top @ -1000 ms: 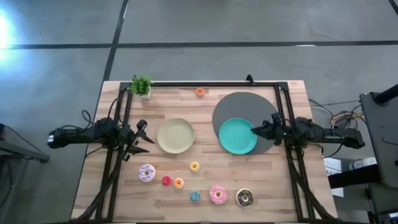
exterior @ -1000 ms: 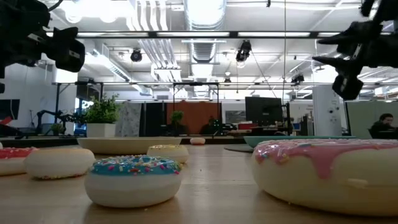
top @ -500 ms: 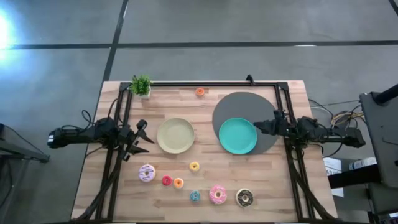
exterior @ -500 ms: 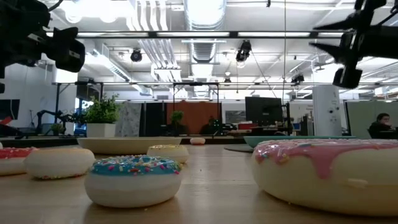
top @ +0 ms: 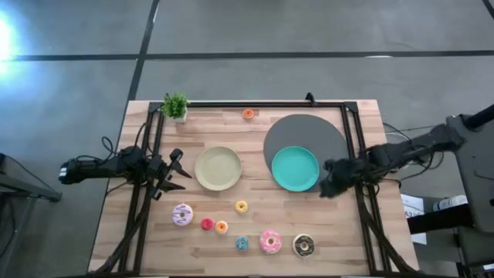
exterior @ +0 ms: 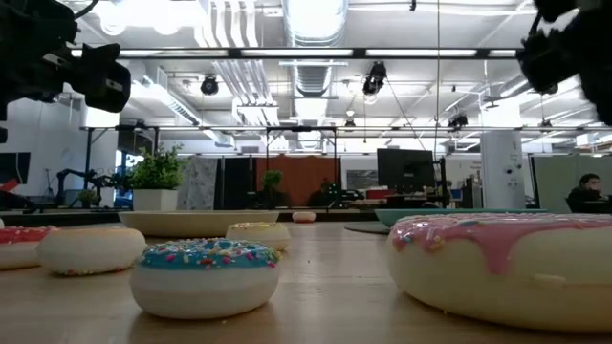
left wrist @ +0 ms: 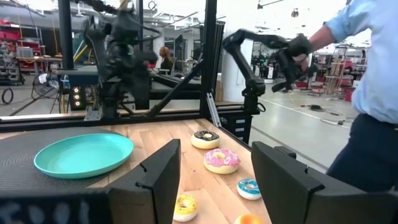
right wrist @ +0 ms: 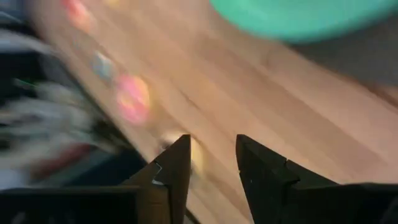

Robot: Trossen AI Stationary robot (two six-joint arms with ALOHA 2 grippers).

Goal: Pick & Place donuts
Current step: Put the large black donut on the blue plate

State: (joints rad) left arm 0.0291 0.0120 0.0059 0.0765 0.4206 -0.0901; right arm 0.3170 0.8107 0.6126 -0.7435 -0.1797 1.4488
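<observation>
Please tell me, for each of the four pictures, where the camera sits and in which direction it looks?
High view: above the table, looking straight down; both arms show, left hand beside the cream plate and right hand beside the teal plate.
Low view: at table height, looking across the pink donut into the room; arm parts at the top corners.
Left wrist view: on the left arm, over its open fingers, toward the right arm.
Right wrist view: on the right arm, looking down at the tabletop.
All four show the pink donut.
</observation>
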